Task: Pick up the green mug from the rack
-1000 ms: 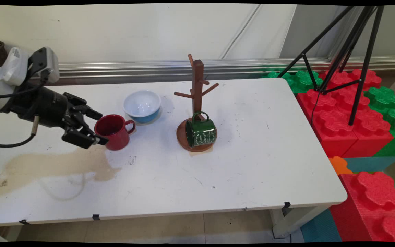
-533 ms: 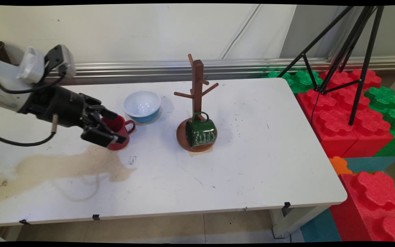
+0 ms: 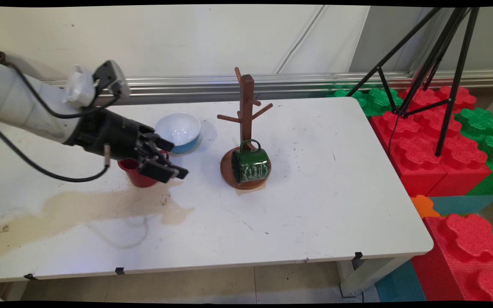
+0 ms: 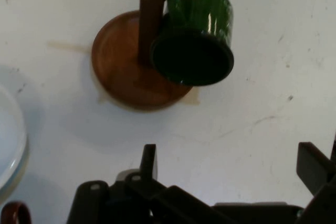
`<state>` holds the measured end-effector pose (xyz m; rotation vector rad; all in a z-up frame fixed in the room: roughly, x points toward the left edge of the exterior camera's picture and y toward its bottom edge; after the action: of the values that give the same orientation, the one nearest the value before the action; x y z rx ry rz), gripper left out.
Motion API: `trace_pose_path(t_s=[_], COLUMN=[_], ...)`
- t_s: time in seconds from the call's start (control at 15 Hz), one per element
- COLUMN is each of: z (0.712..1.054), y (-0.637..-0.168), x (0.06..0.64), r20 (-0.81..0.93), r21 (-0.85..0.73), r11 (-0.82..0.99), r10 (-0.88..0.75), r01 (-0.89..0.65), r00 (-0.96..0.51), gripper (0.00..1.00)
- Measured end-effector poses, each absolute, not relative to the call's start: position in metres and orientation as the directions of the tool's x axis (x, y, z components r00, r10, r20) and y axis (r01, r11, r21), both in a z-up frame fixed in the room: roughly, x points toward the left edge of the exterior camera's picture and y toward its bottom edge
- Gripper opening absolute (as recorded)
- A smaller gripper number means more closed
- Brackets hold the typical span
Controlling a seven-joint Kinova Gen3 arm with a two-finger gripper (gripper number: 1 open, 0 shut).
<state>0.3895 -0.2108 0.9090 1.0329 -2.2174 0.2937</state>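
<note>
Your gripper hung spread and empty over the red mug at left of centre; the green mug hung on the wooden mug tree.

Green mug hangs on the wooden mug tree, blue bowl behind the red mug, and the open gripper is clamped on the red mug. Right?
Not quite. The gripper holds nothing: in the main view its open fingers hang above the red mug, pointing toward the mug tree. The green mug and blue bowl are as stated.
</note>
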Motion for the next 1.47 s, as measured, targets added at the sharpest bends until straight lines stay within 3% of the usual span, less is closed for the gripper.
trace_pose_path(t_s=[0.87,1.47], z=[0.871,0.864], y=[-0.252,-0.270], x=[0.333,0.294], r20=[0.661,0.627], r21=[0.113,0.107], r11=[0.651,0.639], r10=[-0.613,-0.638], r01=[-0.751,-0.762], r00=[-0.432,-0.447], gripper=[1.00,1.00])
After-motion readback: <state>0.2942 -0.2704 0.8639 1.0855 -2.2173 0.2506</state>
